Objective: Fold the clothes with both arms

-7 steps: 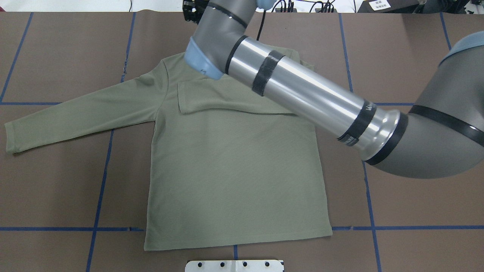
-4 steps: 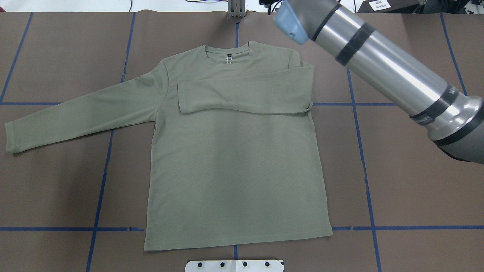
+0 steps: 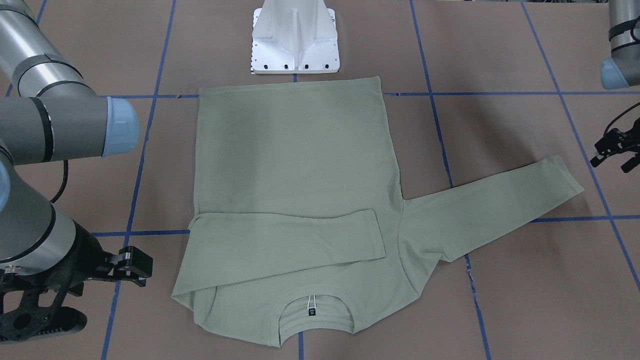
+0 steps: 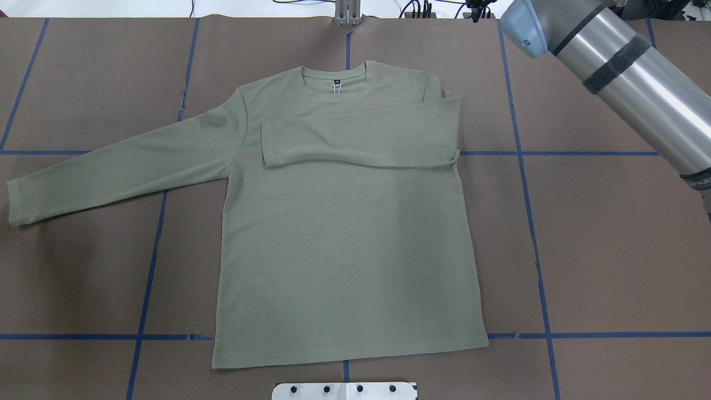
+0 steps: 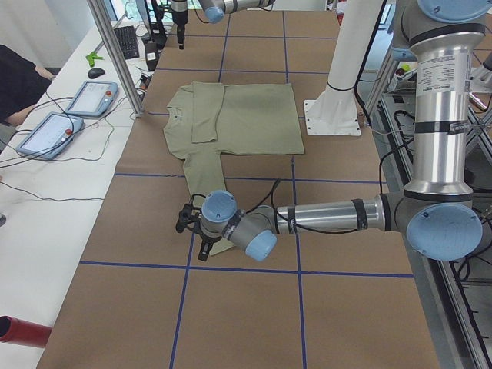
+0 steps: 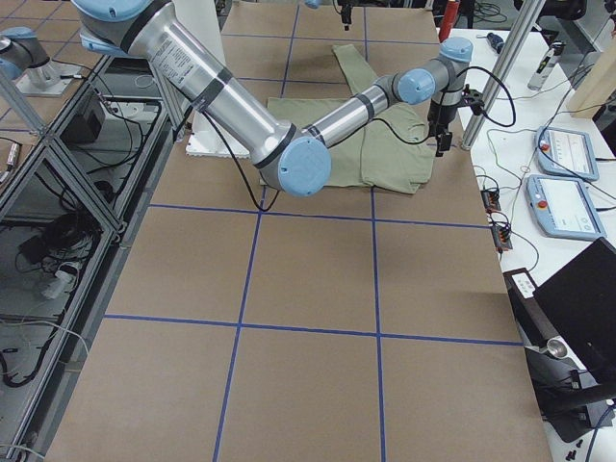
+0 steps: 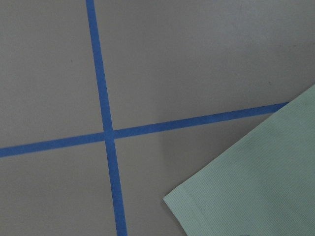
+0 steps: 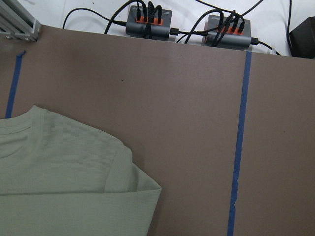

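"Sage shirt point(image 4: 344, 250) flat on the desk point(image 4: 611, 250), one sleeve point(image 4: 355, 139) folded over its chest. Why's the left arm point(image 3: 625, 50) at the other cuff point(image 3: 565, 175)?"
"Next fold, probably — its jaws are splayed, empty. The right arm's point(image 4: 627, 72) jaws — wide open too."

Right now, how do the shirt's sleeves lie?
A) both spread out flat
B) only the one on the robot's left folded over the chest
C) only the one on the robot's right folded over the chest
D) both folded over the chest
C: the right-side sleeve lies across the chest of the shirt, while the left-side sleeve stretches out on the table.
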`<action>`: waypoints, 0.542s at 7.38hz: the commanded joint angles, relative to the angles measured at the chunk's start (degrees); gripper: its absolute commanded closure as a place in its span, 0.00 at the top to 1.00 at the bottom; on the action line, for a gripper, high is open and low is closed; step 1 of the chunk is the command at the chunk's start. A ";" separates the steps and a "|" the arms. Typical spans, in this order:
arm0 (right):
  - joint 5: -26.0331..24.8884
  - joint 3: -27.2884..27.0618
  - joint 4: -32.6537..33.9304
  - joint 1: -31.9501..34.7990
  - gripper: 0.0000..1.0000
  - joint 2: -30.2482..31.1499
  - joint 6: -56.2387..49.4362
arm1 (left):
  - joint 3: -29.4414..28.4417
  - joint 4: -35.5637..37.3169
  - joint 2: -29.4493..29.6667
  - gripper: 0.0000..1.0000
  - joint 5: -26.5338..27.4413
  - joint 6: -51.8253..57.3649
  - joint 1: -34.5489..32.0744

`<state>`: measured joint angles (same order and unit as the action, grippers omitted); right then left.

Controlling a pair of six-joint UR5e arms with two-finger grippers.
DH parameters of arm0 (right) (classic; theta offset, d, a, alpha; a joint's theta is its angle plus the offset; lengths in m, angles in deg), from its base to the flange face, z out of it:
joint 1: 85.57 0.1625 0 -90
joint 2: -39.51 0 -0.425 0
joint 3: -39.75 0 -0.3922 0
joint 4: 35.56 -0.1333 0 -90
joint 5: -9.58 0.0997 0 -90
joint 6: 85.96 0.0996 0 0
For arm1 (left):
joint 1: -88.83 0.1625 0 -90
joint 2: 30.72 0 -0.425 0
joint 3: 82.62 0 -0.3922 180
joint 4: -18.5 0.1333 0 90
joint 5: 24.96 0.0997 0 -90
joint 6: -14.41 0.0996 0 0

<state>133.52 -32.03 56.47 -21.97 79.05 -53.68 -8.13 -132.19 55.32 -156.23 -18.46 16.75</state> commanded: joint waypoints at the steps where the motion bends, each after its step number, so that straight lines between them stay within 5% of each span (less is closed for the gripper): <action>1: 0.08 -0.38 -0.09 0.30 1.00 0.62 -0.37 | -4.08 -3.91 1.75 0.72 1.27 -4.22 2.38; 4: 0.08 -0.38 -0.18 0.30 1.00 0.71 -0.28 | -8.57 -4.00 5.62 0.71 0.92 -4.13 3.17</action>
<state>133.59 -32.41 56.35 -21.68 79.72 -54.03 -15.10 -136.12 59.64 -155.14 -22.56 19.55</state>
